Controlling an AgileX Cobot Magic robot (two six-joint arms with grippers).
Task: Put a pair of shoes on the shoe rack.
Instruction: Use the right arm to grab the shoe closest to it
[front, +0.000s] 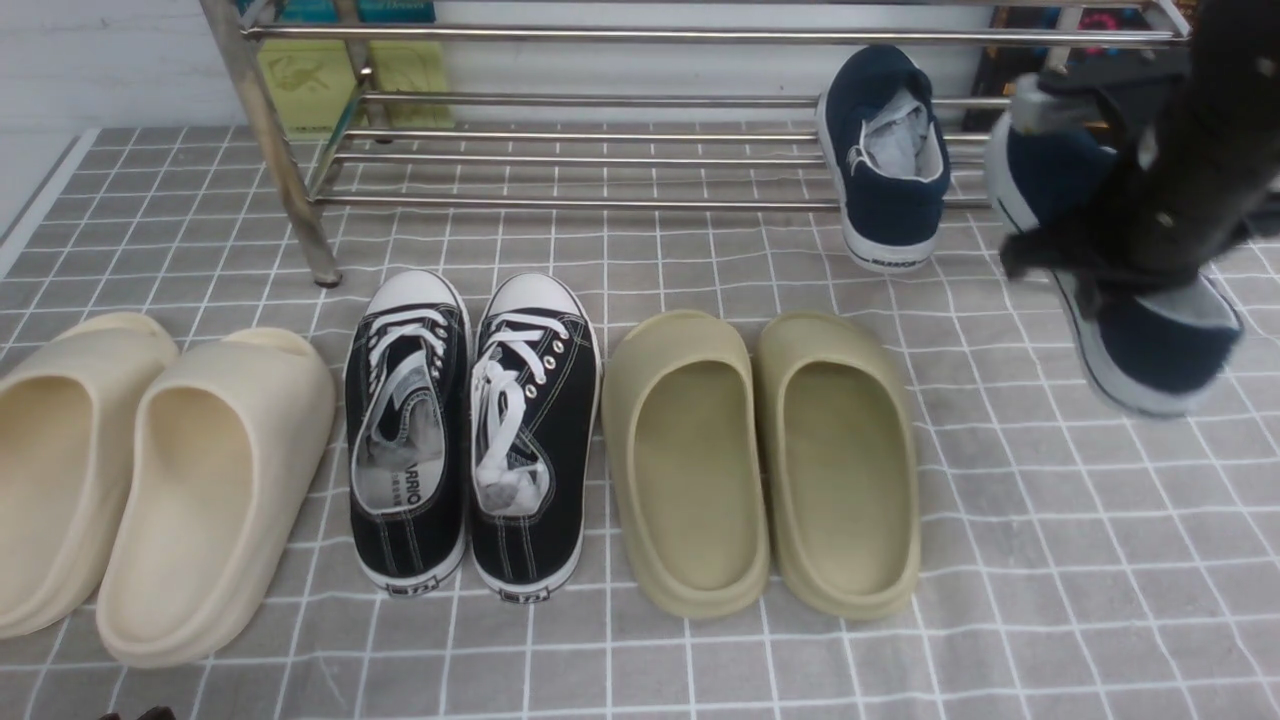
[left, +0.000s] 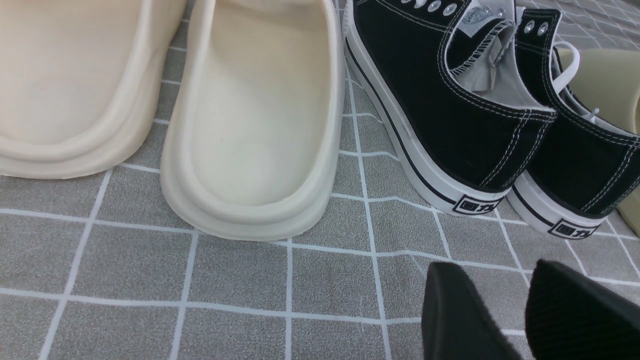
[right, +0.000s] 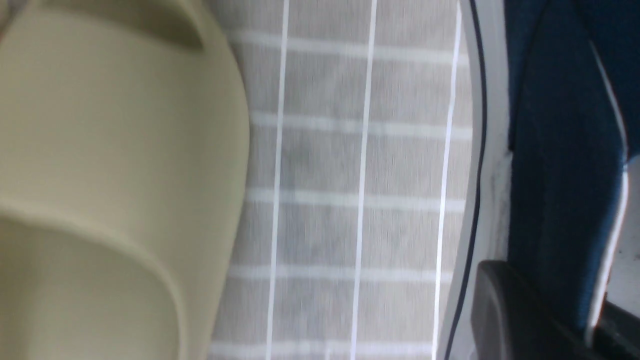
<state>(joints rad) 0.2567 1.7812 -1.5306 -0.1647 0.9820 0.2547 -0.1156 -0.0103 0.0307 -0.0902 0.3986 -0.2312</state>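
Note:
One navy slip-on shoe (front: 885, 170) rests on the lower tubes of the steel shoe rack (front: 600, 38) at the right, its heel overhanging the front rail. My right gripper (front: 1080, 265) is shut on the second navy shoe (front: 1150, 350) and holds it tilted in the air, in front of the rack's right end. In the right wrist view the fingers (right: 505, 315) clamp the shoe's navy side wall (right: 555, 150) above its white sole. My left gripper (left: 497, 280) is open and empty, low over the cloth behind the black sneakers' heels.
On the grey checked cloth (front: 1050, 560) stand cream slides (front: 150, 470), black lace-up sneakers (front: 470, 430) and olive slides (front: 760, 460) in a row. The cream slides (left: 255, 125) and black sneakers (left: 450, 110) show in the left wrist view, an olive slide (right: 115, 175) in the right.

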